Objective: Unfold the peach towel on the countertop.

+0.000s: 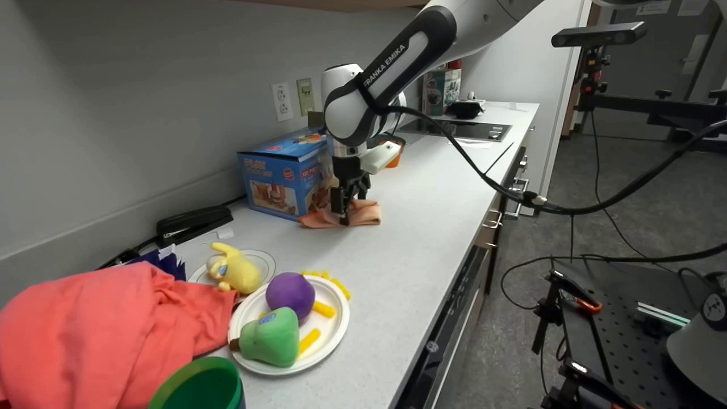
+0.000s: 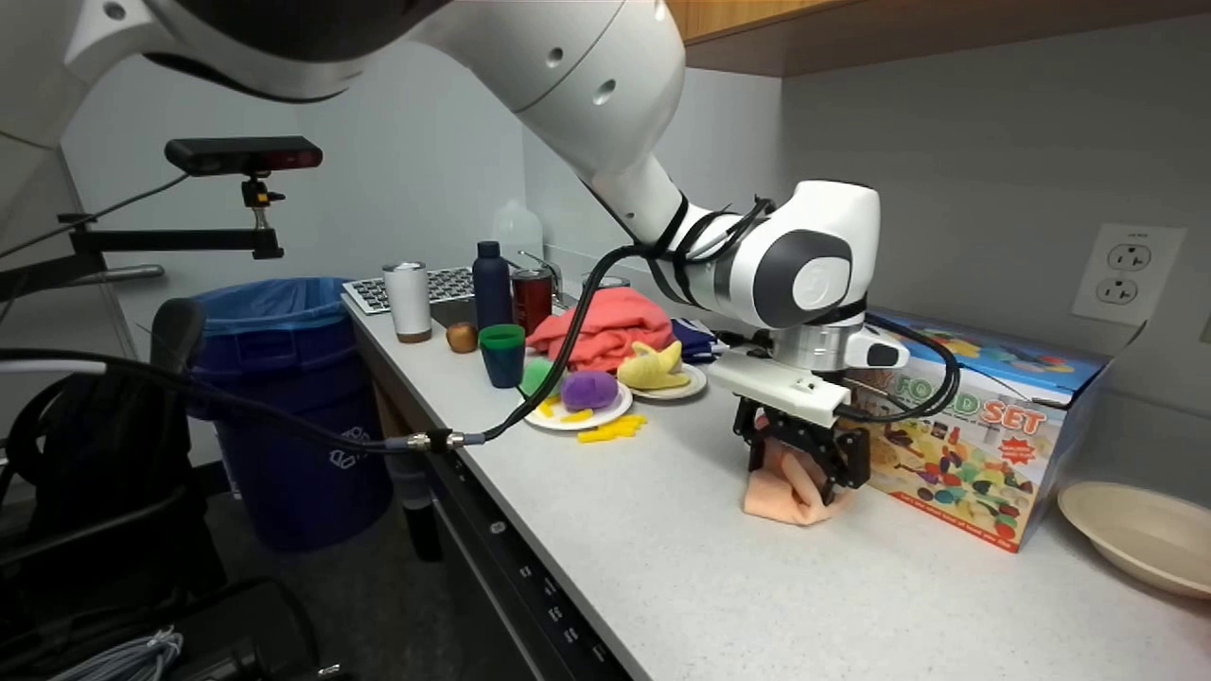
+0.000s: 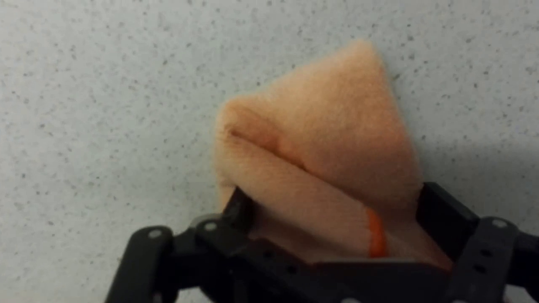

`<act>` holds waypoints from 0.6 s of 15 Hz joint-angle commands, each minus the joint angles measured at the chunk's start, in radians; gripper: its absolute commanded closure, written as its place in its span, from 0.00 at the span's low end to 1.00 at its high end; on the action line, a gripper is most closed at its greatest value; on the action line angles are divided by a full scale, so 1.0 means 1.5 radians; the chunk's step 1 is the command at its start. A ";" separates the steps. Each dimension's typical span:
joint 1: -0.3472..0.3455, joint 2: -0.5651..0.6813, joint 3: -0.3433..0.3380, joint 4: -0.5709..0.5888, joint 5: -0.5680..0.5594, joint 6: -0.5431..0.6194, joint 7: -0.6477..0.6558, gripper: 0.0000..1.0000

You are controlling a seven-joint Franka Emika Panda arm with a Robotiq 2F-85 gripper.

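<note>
Towel [image 3: 337, 122] doubled over on the surface [image 1: 420, 238], gripper [image 3: 334, 202] unclenched around it

I observe my gripper pointing down, unclenched, its two fingers [image 3: 447, 223] set wide apart with part of the towel between them. Whether either finger presses on it, I cannot tell. The towel is peach and lies bunched on the surface. In the wrist view a raised fold crosses it at a slant, with a bright orange strip [image 3: 377, 235] at one end of that fold, and a flatter corner extends beyond the fingers. In both exterior views the towel lies just beside the blue box [image 1: 287, 176]; contact between the two is unclear. Well apart, a white plate [image 1: 330, 335] carries a purple toy [image 1: 290, 294] and a green toy [image 1: 270, 339], near a heaped coral cloth [image 1: 102, 329].
</note>
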 commanded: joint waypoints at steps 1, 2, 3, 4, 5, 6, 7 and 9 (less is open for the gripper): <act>-0.005 0.008 0.014 -0.011 0.020 -0.008 0.003 0.00; -0.002 0.002 0.013 -0.022 0.019 -0.004 0.006 0.00; -0.002 -0.004 0.012 -0.032 0.017 -0.002 0.006 0.00; -0.001 -0.017 0.012 -0.050 0.016 0.001 0.008 0.00; -0.001 -0.028 0.012 -0.065 0.016 0.000 0.008 0.00; 0.000 -0.044 0.011 -0.088 0.015 0.002 0.009 0.00; -0.001 -0.061 0.010 -0.110 0.014 0.002 0.008 0.00; 0.001 -0.098 0.009 -0.160 0.013 0.001 0.009 0.00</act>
